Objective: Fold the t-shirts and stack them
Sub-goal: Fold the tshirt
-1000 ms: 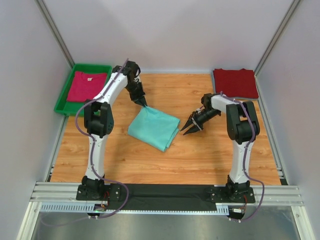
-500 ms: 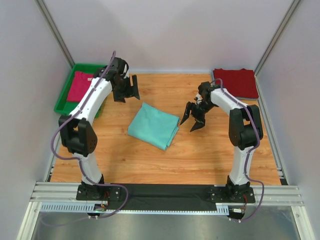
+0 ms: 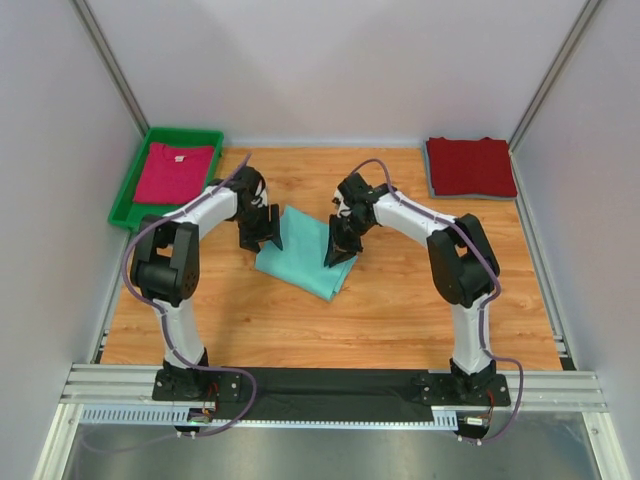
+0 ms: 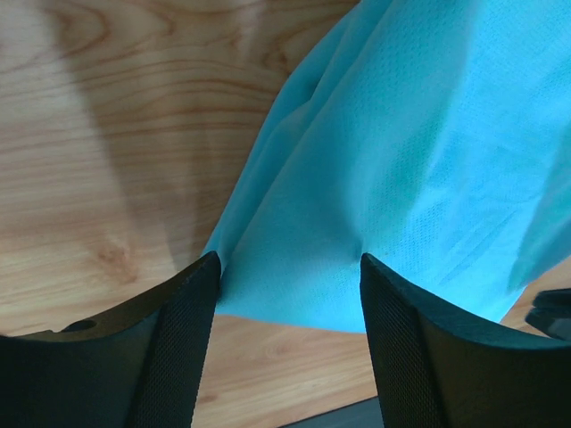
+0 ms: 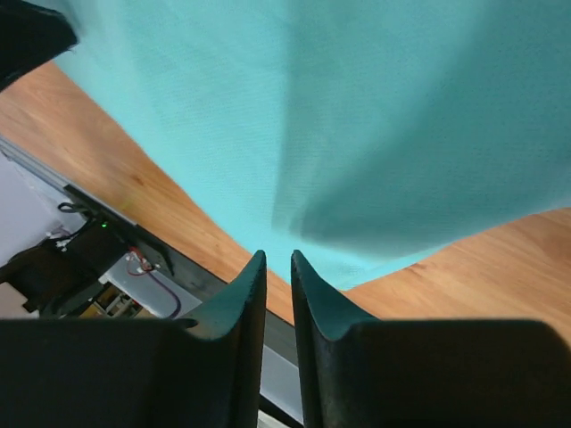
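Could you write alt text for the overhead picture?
A folded mint-teal t-shirt lies between two robot grippers, the left gripper at its left edge, the right gripper at its right. A pink t-shirt lies in a green tray far left; a folded dark red t-shirt far right.

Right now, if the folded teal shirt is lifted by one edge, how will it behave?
Probably floppy: the teal shirt shows soft creases, so it would likely sag and unfold. Thin cloth, so likely light. Pushed, it may bunch on the wooden table, not slide.
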`<control>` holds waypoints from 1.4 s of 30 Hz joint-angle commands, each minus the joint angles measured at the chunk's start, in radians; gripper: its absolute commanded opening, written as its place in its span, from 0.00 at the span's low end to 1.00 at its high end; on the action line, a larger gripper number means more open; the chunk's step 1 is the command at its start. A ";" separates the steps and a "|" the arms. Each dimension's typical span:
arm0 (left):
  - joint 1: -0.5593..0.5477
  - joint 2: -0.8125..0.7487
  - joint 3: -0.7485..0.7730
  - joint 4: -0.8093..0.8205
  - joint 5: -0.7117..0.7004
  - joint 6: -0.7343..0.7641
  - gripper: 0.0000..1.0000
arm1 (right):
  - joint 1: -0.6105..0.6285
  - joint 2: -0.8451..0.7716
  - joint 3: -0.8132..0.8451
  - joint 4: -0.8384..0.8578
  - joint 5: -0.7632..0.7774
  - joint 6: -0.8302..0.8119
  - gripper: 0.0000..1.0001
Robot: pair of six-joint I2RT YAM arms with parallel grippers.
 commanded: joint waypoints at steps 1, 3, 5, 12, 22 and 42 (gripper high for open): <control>-0.020 -0.095 -0.100 0.088 0.074 -0.074 0.70 | -0.012 -0.013 -0.076 0.048 0.055 -0.038 0.18; -0.061 -0.159 -0.165 0.120 0.085 -0.113 0.70 | -0.015 -0.033 -0.149 0.054 0.066 -0.055 0.18; -0.092 -0.205 -0.259 0.158 0.115 -0.178 0.70 | -0.024 -0.084 -0.210 0.060 0.078 -0.069 0.18; -0.149 -0.437 -0.348 0.090 0.033 -0.202 0.84 | -0.069 -0.285 -0.418 0.050 0.124 -0.087 0.34; -0.002 -0.269 -0.110 0.086 0.135 0.076 0.86 | -0.099 -0.323 -0.412 0.028 0.082 -0.132 0.68; 0.000 0.035 0.103 0.074 0.203 0.180 0.31 | -0.116 -0.254 -0.528 0.125 -0.052 -0.098 0.53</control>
